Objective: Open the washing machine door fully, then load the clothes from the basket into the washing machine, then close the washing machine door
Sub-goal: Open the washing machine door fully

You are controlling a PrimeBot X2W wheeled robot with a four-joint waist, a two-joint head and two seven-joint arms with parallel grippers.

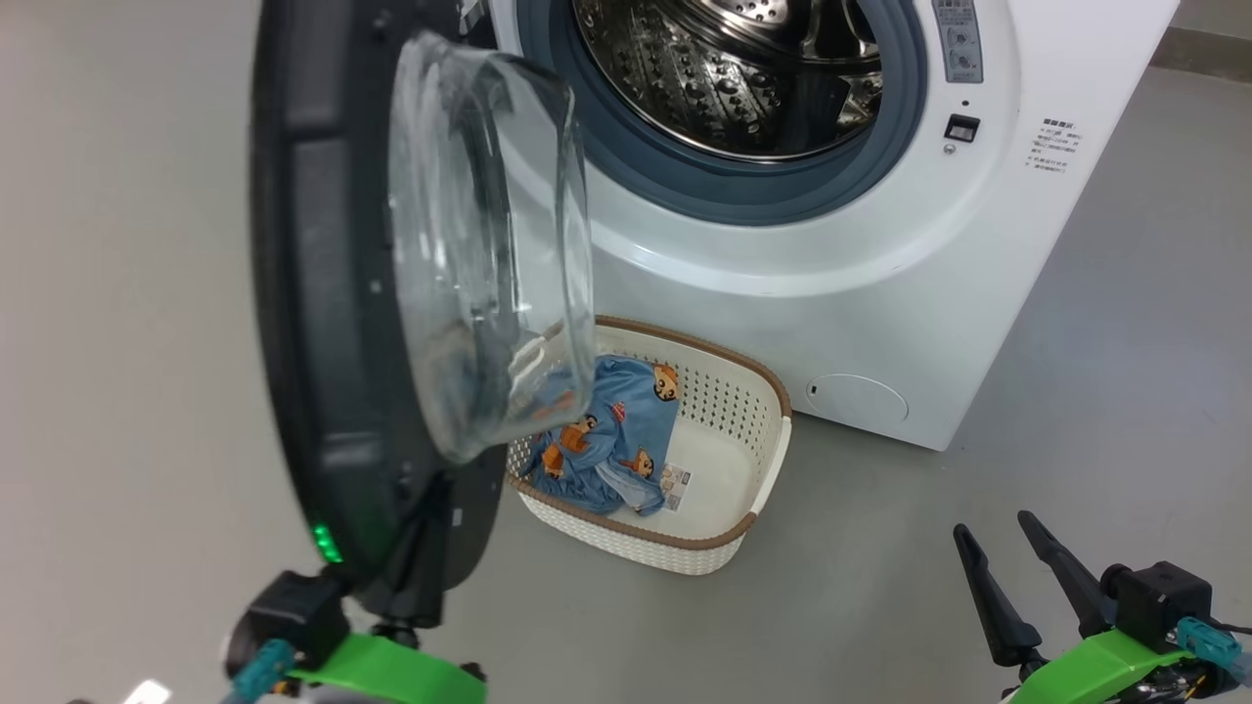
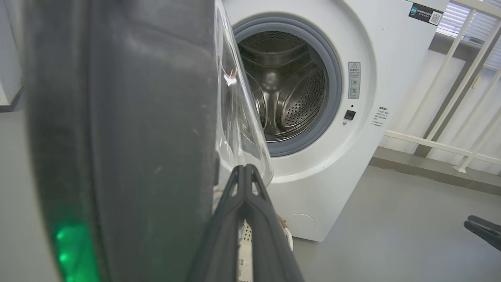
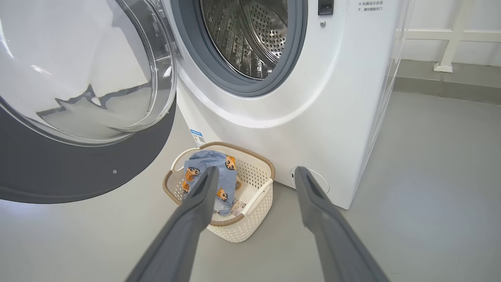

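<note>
Left claw (image 2: 244, 168) is pinched shut on nothing, its tips right up beside the inner face of the washing machine door (image 1: 323, 293), by the glass bowl; contact I can't confirm. Right claw (image 1: 996, 528) hangs spread wide and empty, well out from the washing machine (image 1: 782, 323). The smart play, I'd say: press the black rim, not the glass, in one steady arc away from the machine. The door shows a glossy black rim and clear bulging centre, standing roughly square to the machine. The clothes (image 1: 616, 420) sit in the basket (image 1: 773, 391) at the machine's foot.
</note>
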